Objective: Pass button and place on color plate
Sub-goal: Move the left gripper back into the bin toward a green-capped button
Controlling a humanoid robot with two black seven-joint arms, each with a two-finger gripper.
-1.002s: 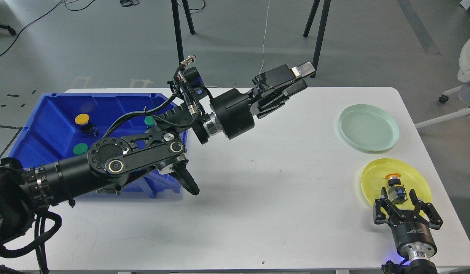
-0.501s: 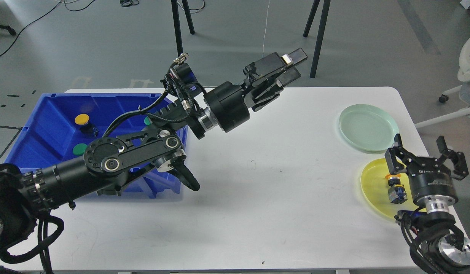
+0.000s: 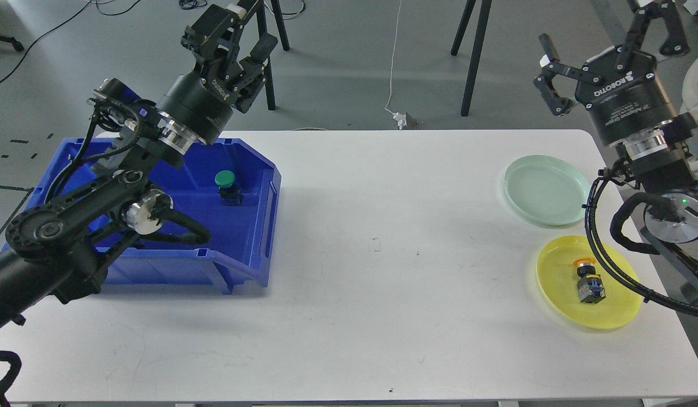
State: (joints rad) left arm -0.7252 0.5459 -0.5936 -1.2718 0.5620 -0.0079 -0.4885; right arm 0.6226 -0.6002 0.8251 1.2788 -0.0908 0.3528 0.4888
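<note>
Head view: button (image 3: pixel 589 281) on yellow color plate (image 3: pixel 558 294); green button (image 3: pixel 226 183) in blue bin (image 3: pixel 252 226).

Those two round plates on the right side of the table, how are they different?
The yellow plate is bright and lies nearer the camera; the pale green plate is washed-out mint and lies farther back. The yellow plate holds a button lying on its side; the pale green plate holds nothing. Both are round, shallow and rimmed.

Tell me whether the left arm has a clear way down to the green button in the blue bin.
Probably yes: the green button stands uncovered in the blue bin, open at the top, and the left gripper, open and empty, is raised above the bin's far side.
</note>
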